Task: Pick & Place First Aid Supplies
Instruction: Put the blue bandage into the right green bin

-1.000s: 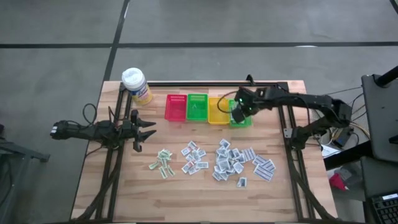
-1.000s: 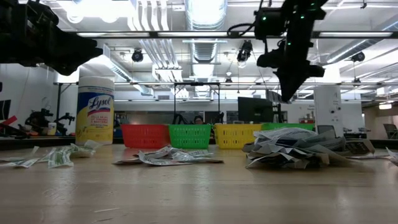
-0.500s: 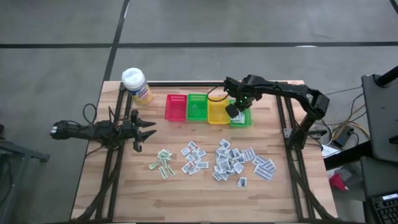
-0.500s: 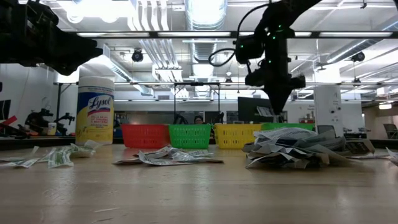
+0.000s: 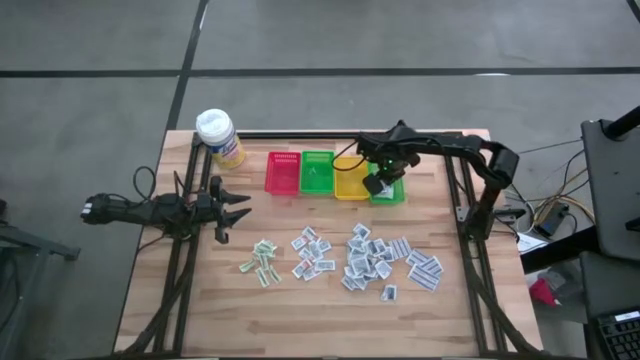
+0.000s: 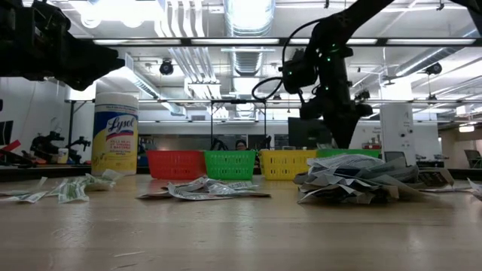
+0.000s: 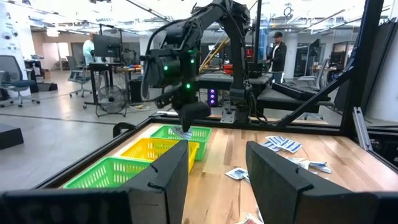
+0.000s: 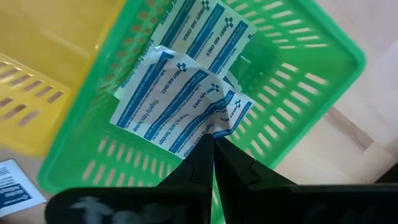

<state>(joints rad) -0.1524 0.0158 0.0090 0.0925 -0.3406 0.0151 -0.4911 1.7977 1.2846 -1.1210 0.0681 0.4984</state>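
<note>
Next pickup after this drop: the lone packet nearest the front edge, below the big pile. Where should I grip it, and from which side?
Probably straight from above. The lone packet lies flat on the table, clear of the pile, so pinch across its short width at one edge. The left claw waits open.

The yellow bottle (image 6: 114,134), standing just beside the red basket (image 6: 175,164), bears the brand "Lysol" on its label; the packets' (image 8: 180,102) blue print reads "First Aid Only".

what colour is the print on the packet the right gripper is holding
Blue print on white; the packet shows best in the right wrist view.
</note>
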